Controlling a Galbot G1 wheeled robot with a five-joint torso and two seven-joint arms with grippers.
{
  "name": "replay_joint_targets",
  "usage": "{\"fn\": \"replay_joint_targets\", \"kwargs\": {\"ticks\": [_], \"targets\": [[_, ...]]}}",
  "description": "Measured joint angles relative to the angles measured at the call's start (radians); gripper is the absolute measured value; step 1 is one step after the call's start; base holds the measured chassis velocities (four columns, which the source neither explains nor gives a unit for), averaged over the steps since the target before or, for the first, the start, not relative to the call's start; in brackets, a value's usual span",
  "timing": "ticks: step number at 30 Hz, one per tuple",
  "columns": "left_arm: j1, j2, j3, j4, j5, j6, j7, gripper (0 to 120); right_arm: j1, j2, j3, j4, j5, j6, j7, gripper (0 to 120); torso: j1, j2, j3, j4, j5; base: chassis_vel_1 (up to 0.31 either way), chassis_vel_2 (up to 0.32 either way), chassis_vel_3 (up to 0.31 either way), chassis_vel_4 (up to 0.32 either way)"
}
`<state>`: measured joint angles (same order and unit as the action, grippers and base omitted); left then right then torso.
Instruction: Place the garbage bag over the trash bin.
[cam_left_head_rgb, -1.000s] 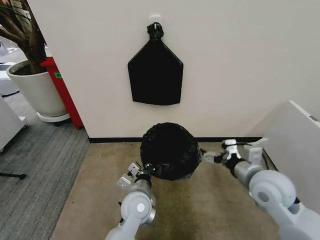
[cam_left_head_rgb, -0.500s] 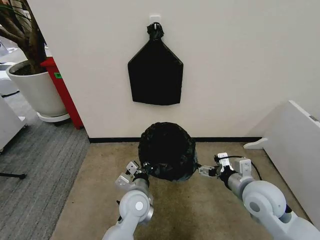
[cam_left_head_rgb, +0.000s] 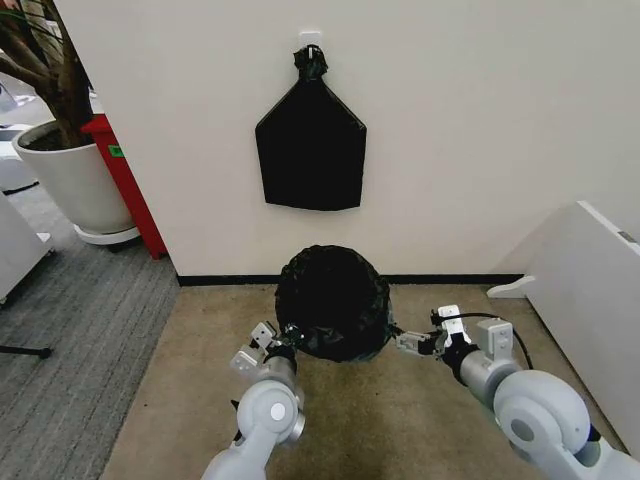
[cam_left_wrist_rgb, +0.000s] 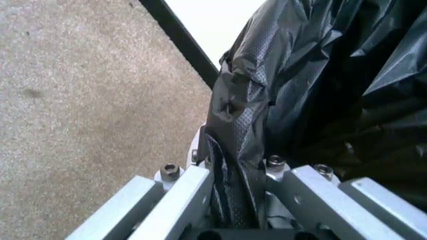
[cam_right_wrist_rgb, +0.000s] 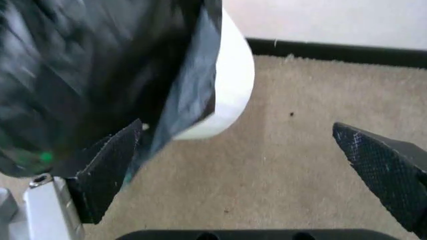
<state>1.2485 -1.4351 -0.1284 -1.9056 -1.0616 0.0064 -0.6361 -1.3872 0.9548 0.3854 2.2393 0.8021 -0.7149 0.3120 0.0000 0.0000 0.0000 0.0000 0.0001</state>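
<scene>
Although the trash bin (cam_right_wrist_rgb: 233, 80) stands on the tan carpet (cam_left_head_rgb: 200, 400) against the base of the white wall (cam_left_head_rgb: 480, 130), almost all of it is hidden: from the head camera the garbage bag (cam_left_head_rgb: 333, 300) covers it as a rumpled black hollow, open at the top, and the cream side shows bare only in the right wrist view, below the bag's hanging edge. How far down the bag reaches on the bin's far side cannot be made out.

The left gripper (cam_left_head_rgb: 283, 338) is at the bin's left lower edge. Its wrist view shows a gathered fold of the bag (cam_left_wrist_rgb: 233, 165) pinched between the two metal fingers (cam_left_wrist_rgb: 193, 195), which are closed tight on the plastic. The fingertips themselves are buried in the folds.

The right gripper (cam_left_head_rgb: 405, 340) sits just beside the bin's right side. Its jaws stand wide apart, with bare carpet between the two black textured pads (cam_right_wrist_rgb: 110, 165); one pad is next to the bag's loose edge, and whether it touches the plastic cannot be told. It has hold of nothing.

Above the bin, on the wall, hangs a flat black bag bundle (cam_left_head_rgb: 310, 150), knotted at the top. Well to the bin's left stands a white planter pot (cam_left_head_rgb: 70, 185), its tree cut off by the frame.
</scene>
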Motion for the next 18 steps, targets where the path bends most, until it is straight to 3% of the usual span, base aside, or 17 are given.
{"fn": "replay_joint_targets", "kwargs": {"ticks": [18], "targets": [[0.048, -0.025, 0.005, -0.064, -0.009, 0.003, -0.009, 1, 0.068, 0.041, -0.065, -0.230, -0.093, 0.068, -0.095, 100, 0.000, 0.000, 0.000, 0.0001, 0.0000, 0.000, 0.000, 0.000, 0.000]]}}
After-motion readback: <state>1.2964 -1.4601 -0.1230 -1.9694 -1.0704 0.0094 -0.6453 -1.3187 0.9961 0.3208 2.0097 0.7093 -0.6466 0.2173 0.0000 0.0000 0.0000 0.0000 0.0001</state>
